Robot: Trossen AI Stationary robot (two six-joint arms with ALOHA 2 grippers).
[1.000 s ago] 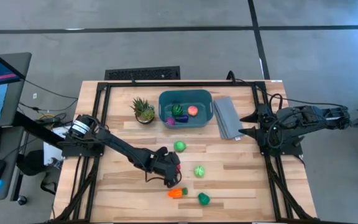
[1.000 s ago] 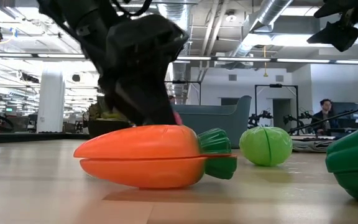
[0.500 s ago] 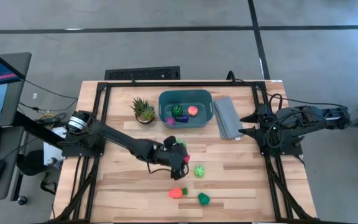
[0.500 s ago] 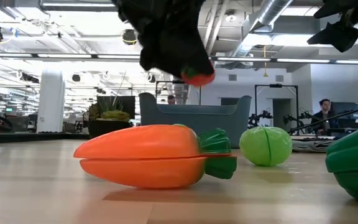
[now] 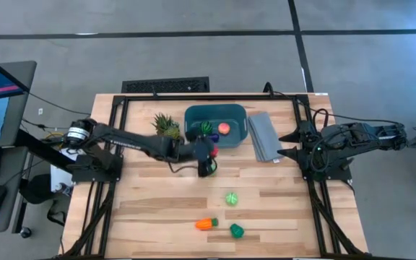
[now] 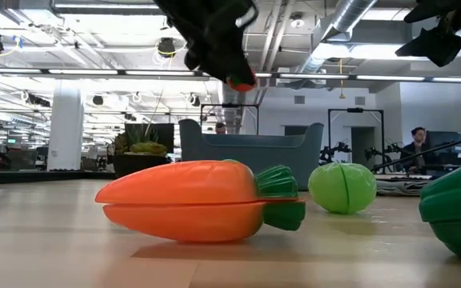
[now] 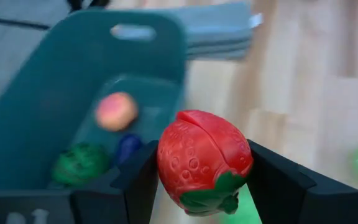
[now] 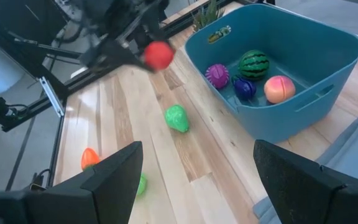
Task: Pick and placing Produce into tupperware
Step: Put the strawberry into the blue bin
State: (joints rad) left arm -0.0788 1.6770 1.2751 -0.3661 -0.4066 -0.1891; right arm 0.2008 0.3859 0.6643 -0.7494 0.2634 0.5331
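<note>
High view: left tool (image 5: 206, 157) sits just beside the near rim of the tupperware (image 5: 240, 137), over the wooden bench (image 5: 157, 195).
Left tool state: clamped on the strawberry (image 7: 202, 160), one dark flat finger (image 7: 140, 186) against each side.
Strawberry: glossy red moulded plastic, dimpled seed pits, a seam across the top, green leaf cap at the low end; held in the air, clear of the bench.
Tupperware: teal-blue smooth plastic tub, rectangular with rounded corners, slotted handle at each short end.
Tub contents: striped round watermelon (image 8: 253, 63), pink peach (image 8: 279, 88), spiky magenta piece (image 8: 217, 76), dark purple eggplant (image 8: 245, 88), all resting on the tub floor.
Bench surface: pale wood planks with visible grain, dark metal frame around it.
Carrot (image 6: 202, 201): orange, tapered, smooth, split by a lengthwise seam, green ridged top; lying on its side on the bench, well apart from the tub.
Green ball (image 6: 342, 187): round, light green, seamed; on the bench beyond the carrot.
Dark green piece (image 5: 236, 230): lumpy, lying near the carrot.
Lumpy green piece (image 8: 177, 118): on the bench near the tub.
Grey cloth (image 5: 262, 136): folded, layered, lying beside the tub.
Potted plant (image 5: 165, 126): spiky green leaves, standing beside the tub's other end.
Right tool (image 8: 194, 186): parked at the bench's right edge, fingers apart, holding nothing.
</note>
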